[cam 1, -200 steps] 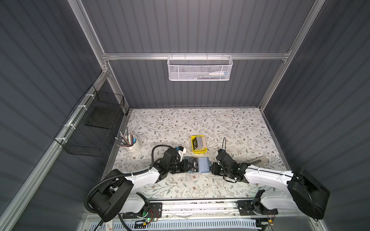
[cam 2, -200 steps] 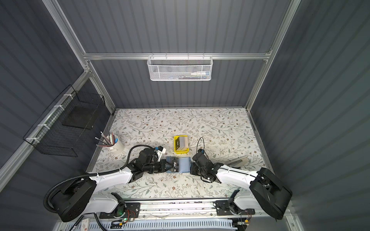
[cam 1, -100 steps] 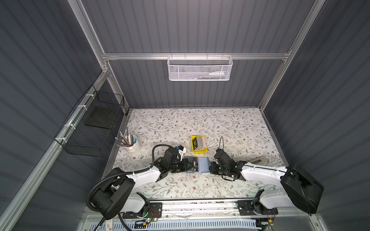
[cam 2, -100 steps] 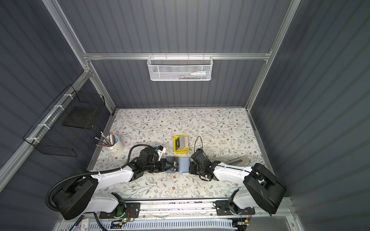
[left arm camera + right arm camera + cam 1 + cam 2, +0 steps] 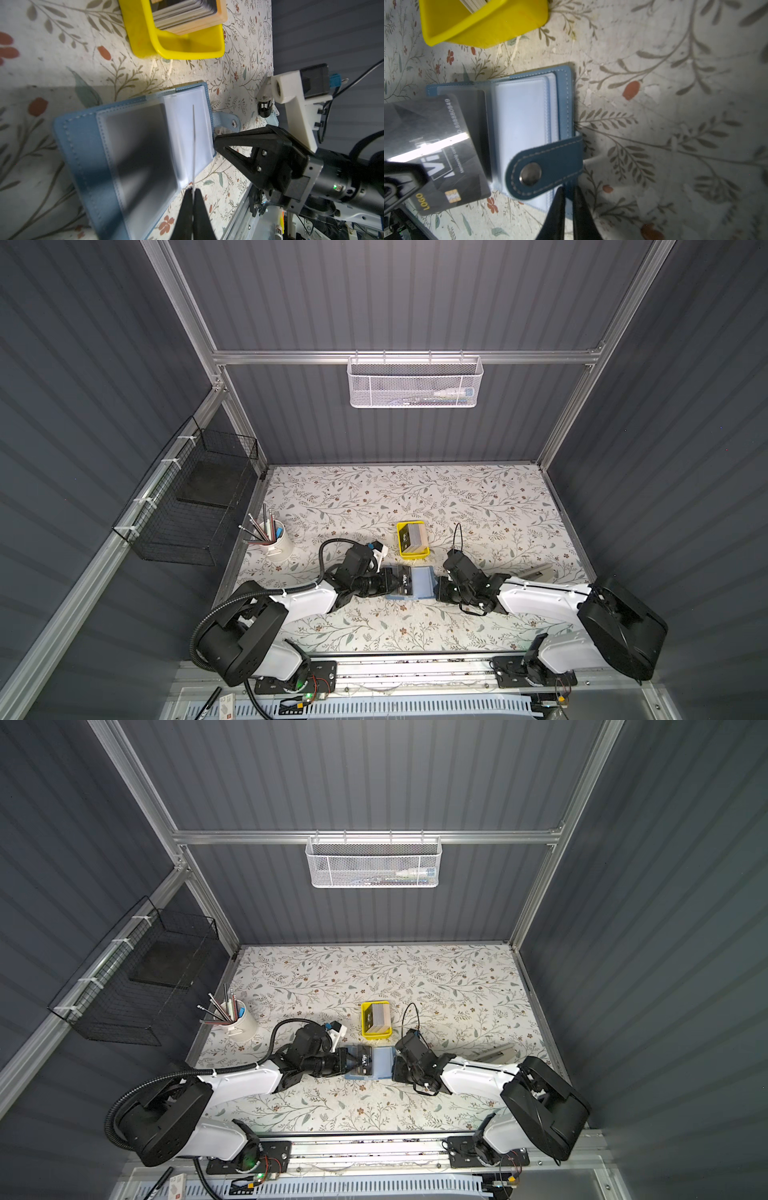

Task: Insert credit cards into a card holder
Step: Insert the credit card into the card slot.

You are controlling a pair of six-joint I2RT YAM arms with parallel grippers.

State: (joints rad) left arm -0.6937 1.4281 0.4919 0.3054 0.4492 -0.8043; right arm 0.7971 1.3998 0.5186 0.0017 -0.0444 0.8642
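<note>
Floral tabletop is filling the grey booth. Low in the centre of both top views, the card holder is lying open just below the yellow tray. Right fingers are standing narrow, seemingly pinching its soft cover edge beside the snap strap. That looks a sound anchor, since the limp sleeves could slide. Left fingers are clamping one credit card by its long edge. Thin, stiff and glossy, it's hovering over the holder's left half.
</note>
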